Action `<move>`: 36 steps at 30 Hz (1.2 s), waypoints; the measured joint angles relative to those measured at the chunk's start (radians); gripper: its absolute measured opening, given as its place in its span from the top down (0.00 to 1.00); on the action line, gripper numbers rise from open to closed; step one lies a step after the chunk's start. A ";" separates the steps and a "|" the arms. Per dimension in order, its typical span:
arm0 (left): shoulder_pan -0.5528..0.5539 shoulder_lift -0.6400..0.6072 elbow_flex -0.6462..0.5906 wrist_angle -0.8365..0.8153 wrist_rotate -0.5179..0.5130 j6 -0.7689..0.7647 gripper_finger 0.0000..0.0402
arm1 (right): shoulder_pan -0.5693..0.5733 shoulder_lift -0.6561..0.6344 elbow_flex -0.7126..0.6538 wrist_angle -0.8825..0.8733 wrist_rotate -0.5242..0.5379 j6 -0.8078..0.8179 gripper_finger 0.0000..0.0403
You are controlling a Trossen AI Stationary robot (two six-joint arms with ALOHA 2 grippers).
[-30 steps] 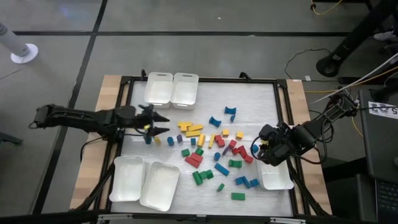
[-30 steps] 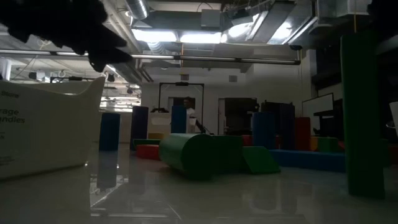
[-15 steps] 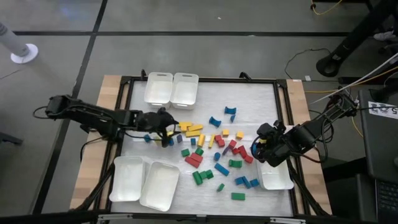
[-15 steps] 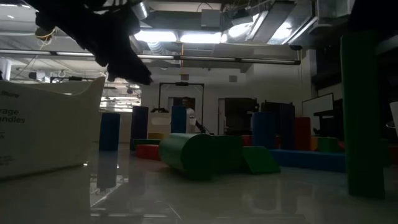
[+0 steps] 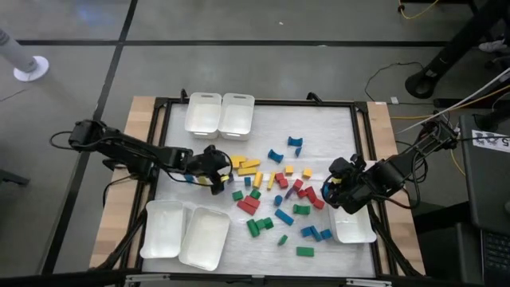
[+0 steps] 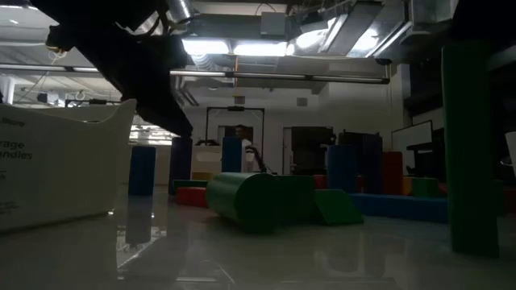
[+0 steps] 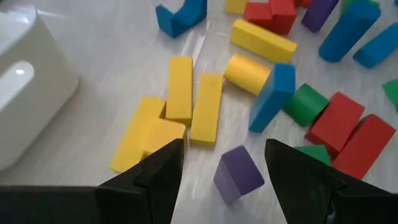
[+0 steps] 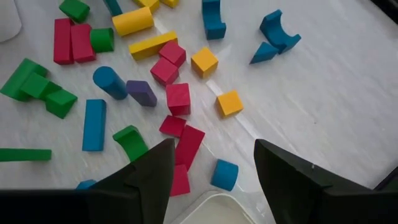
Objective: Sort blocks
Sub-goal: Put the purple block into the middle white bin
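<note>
Over the counter's [image 5: 319,119] left-centre, left end effector [image 5: 217,177] has pushed further into the scatter than half a second ago, when it sat nearer the counter's left rim; a second ago it was back by the frame edge. Its fingers [image 7: 155,177] are spread apart, holding nothing, straddling a purple cube [image 7: 239,175]. Just beyond lie yellow bars [image 7: 193,106], side by side, and a tilted blue block [image 7: 272,96].

Right end effector [image 5: 328,191] unchanged, at the right side beside a white tray [image 5: 352,231]; fingers [image 8: 283,174] apart, empty.

Blocks [image 5: 271,191]: small, solid-coloured, red, yellow, blue, green, purple; cubes, bars, arches, cylinders, strewn mid-counter.
</note>
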 joint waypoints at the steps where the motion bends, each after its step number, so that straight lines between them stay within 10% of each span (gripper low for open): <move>1: -0.003 0.009 0.000 0.001 0.000 -0.008 0.47 | 0.000 0.000 0.000 0.000 0.005 0.000 0.45; 18: -0.032 0.083 0.001 -0.044 -0.007 -0.069 0.48 | 0.000 0.000 0.000 0.002 0.035 -0.049 0.45; 36: -0.032 0.123 0.001 -0.009 -0.009 -0.071 0.81 | 0.000 0.000 0.000 0.375 0.024 -0.452 0.45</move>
